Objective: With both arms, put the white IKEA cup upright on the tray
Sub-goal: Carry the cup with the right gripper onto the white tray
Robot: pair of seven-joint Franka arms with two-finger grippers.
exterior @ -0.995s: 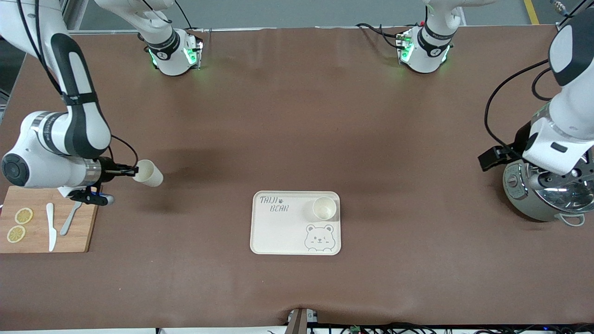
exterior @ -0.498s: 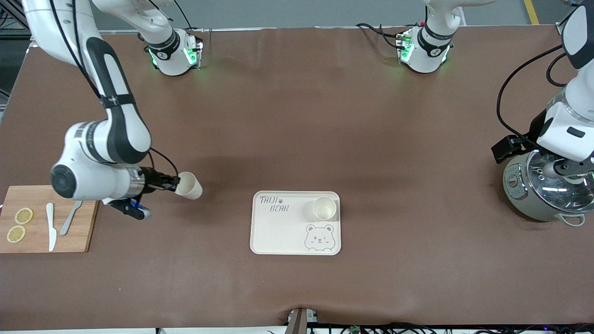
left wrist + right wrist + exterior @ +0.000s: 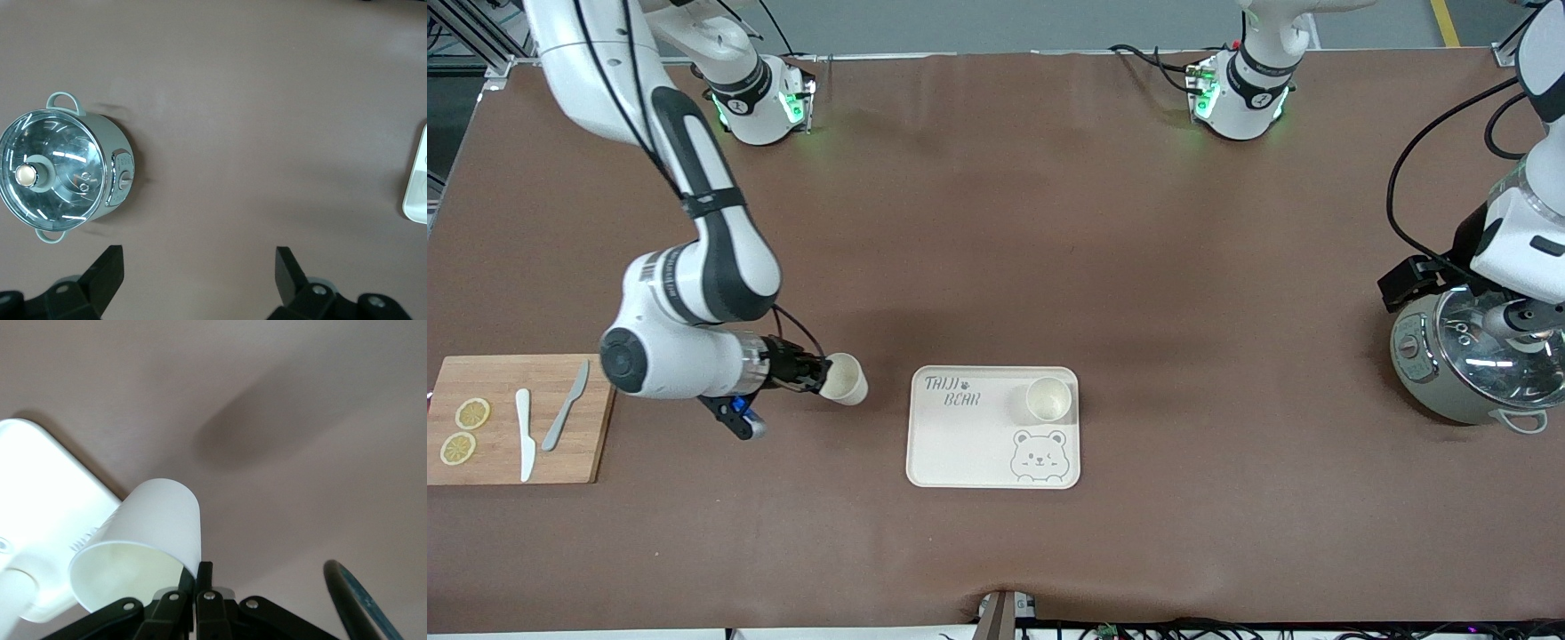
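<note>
1. My right gripper (image 3: 818, 374), pinching the rim of the carried cup (image 3: 845, 379), has tracked from over the cutting board (image 3: 516, 420) at lower left to just short of the tray (image 3: 960, 444), centre frame. Transfer looks nearly done.
2. A second cup (image 3: 1048, 398) already stands upright on the tray's upper right.
3. My left gripper (image 3: 193, 273), fingers spread, has pulled back slightly over the cooker (image 3: 1476, 369) at right edge; it waits.
4. Right wrist view shows the carried cup tilted, wall clamped; front view does too.

On the tabletop (image 3: 996, 222), the tray (image 3: 960, 444) lies between a cutting board (image 3: 498, 467) and a pot (image 3: 1467, 373). A cup (image 3: 1048, 399) stands on the tray.
</note>
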